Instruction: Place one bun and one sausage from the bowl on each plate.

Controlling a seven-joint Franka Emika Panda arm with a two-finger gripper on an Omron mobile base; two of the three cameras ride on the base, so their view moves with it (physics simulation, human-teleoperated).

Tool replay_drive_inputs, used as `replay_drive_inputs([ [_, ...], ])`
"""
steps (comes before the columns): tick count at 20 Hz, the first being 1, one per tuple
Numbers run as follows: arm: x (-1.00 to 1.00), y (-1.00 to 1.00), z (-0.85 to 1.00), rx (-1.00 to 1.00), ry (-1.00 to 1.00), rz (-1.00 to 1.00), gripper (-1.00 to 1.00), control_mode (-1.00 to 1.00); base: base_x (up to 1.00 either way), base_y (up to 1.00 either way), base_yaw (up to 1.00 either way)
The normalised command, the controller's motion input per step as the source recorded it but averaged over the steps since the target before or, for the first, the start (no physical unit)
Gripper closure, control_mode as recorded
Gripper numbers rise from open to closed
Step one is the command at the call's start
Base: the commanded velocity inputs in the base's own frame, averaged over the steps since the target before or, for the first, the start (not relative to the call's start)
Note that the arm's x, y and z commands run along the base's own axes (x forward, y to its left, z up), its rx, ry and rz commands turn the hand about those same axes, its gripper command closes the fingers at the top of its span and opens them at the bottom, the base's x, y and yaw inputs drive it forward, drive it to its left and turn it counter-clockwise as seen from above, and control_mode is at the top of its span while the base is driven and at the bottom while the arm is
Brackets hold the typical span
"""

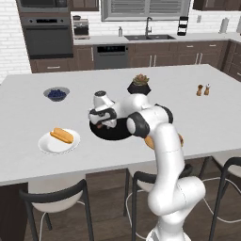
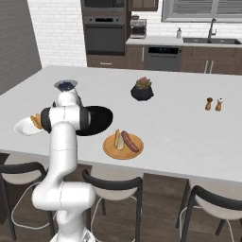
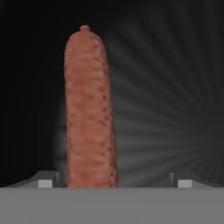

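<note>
Tool (image 3: 112, 183) open over the sausage (image 3: 89, 109) in the bowl (image 2: 97, 120). It's soft, round, probably slippery: grab mid-length, across its width.

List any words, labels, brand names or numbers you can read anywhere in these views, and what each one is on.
None can be read.
Dishwasher: its dark control strip shows faint marks, too small and blurred to read.
Wall oven: no readable display or brand.
Salt and pepper shakers: no visible labels.
Sausage, black bowl, white plate and tan plate: plain, no markings.
</note>
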Motion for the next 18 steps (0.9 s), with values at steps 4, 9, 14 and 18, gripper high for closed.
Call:
replay_drive_inputs([
  [4,-0.24,-0.32,-0.72,0.00,0.05,0.00,1.00,-1.00,0.00,0.00,0.00],
  [9,-0.12,-0.21,-0.36,0.00,0.00,0.00,1.00,-1.00,0.00,0.00,0.00],
  [14,-0.81,-0.53,-0.61,0.00,0.00,0.00,1.00,-1.00,0.00,0.00,0.00],
  [18,-1.00,-0.73,-0.11,0.08,0.00,0.00,1.00,-1.00,0.00,0.00,0.00],
])
